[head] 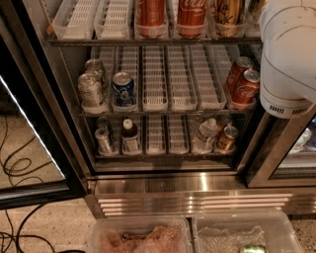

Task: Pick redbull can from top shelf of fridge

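Gripper: not shown beyond white arm (289, 54); grip state cannot be told. Redbull can: not made out, possibly hidden behind arm on top shelf (123, 41). Approach is best slowed, cola cans (150, 15) avoided.

The fridge (69, 123) has a black frame and a silver steel grille base (197, 201). Its top shelf (148, 42) is dark wire and carries white slotted lane trays (94, 20), red cola cans (191, 12) with white script, and a gold-and-black can (228, 12). On the rack below stand silver cans (91, 90) and a blue can (123, 88). The robot arm (289, 54) is white, and the gripper is out of view.
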`<state>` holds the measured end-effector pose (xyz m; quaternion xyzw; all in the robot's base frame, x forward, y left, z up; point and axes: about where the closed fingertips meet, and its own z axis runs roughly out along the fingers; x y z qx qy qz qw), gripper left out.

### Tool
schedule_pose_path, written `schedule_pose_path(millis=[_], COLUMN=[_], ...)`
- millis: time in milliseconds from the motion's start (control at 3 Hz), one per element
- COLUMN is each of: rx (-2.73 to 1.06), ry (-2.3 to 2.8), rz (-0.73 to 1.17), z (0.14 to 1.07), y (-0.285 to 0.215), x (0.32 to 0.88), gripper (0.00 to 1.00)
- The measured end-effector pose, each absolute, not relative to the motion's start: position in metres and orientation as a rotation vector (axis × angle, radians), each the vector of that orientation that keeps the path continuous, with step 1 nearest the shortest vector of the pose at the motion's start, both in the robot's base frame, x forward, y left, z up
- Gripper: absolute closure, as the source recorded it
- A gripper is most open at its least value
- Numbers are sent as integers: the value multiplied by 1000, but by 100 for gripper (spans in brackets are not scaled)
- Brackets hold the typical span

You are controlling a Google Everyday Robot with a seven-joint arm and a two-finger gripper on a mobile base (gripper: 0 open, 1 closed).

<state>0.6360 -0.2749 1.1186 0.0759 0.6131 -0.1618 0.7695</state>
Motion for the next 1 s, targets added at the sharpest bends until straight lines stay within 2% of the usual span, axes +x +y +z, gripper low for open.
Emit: schedule_pose_path(millis=[667, 1000], rx=[167, 167], ry=[1398, 1398], rz=[-371, -371], z=[1090, 1090], y=[-269, -269], x=[603, 603], gripper=[100, 100])
